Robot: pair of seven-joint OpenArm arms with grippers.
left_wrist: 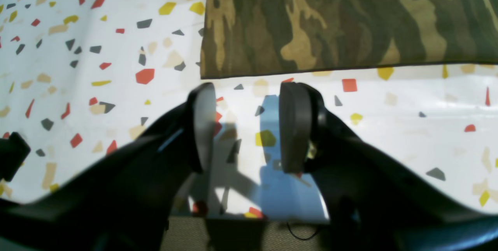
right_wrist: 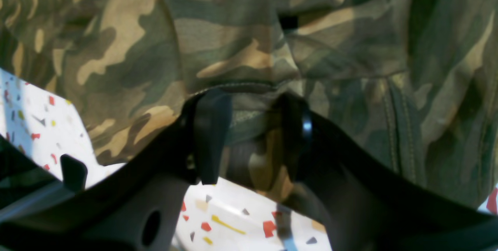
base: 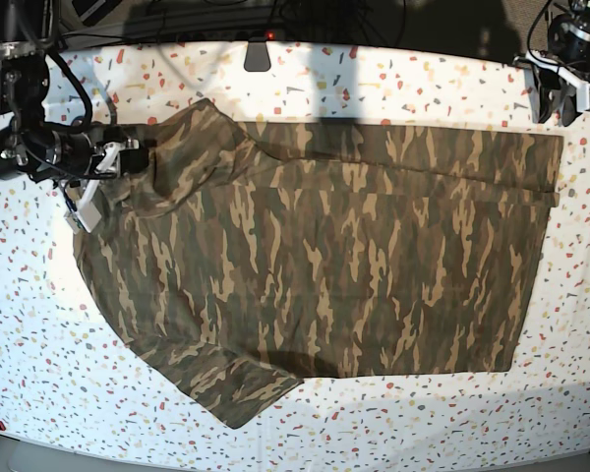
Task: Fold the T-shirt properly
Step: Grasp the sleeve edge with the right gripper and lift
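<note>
- The right hand point(right_wrist: 249, 134) is closing on a bunched fold of the T-shirt point(base: 324, 265).
- The soft camouflage cloth lies spread across the speckled terrazzo tabletop point(base: 393, 79).
- The left hand point(left_wrist: 247, 126) hovers spread over bare tabletop just beside the hem.

Olive, brown and tan camouflage blotches across the T-shirt point(base: 324, 256). White table point(base: 393, 433) speckled with red, yellow and grey chips.

White terrazzo-patterned counter point(base: 393, 433), flecked red, yellow, grey and tan. Bright light, hard shadows. Dark floor and cables point(base: 305, 15) beyond the far edge.
</note>
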